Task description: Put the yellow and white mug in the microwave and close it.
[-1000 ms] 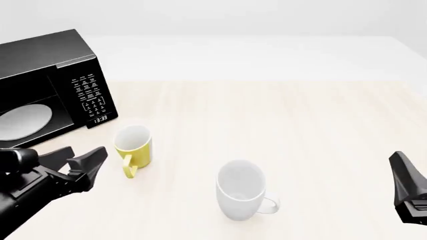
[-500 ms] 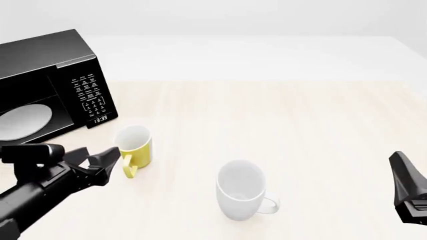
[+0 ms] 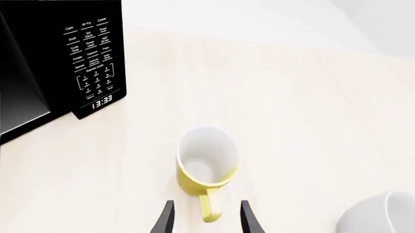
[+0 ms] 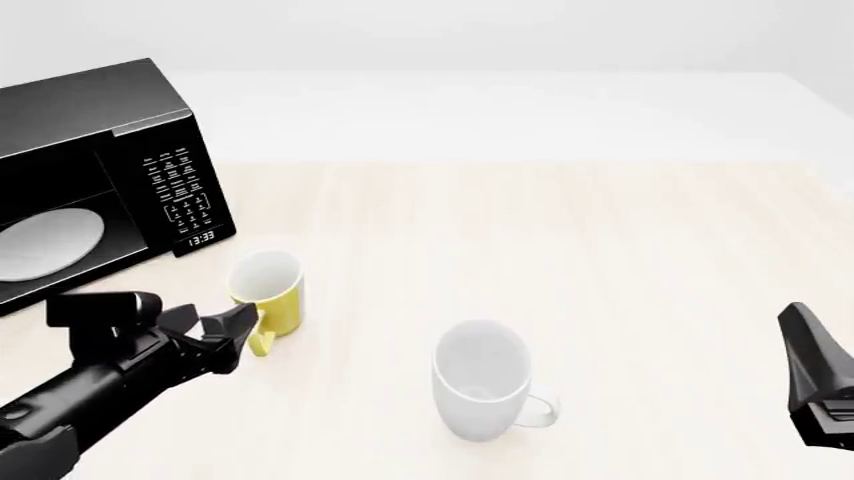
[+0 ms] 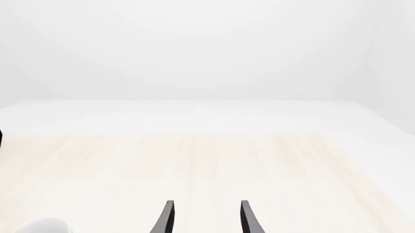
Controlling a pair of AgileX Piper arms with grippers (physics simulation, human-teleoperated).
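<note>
With handle turned toward the arms for an easy pinch, yellow and white mug (image 3: 206, 162) upright on table (image 4: 601, 250) just beside microwave (image 4: 94, 170), door open for loading; left pincer (image 3: 206, 219) spread astride the handle, right pincer (image 5: 206, 218) parted, idle, well apart.

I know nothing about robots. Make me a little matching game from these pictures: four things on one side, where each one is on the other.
Things:
1. yellow and white mug
2. microwave
3. all-white mug
4. left claw

Places (front view):
A. far left of the table
B. near the middle, closest to the camera
C. open, either side of the yellow handle
D. just in front of the keypad panel

Pairs: 1-D, 2-A, 3-B, 4-C
</note>
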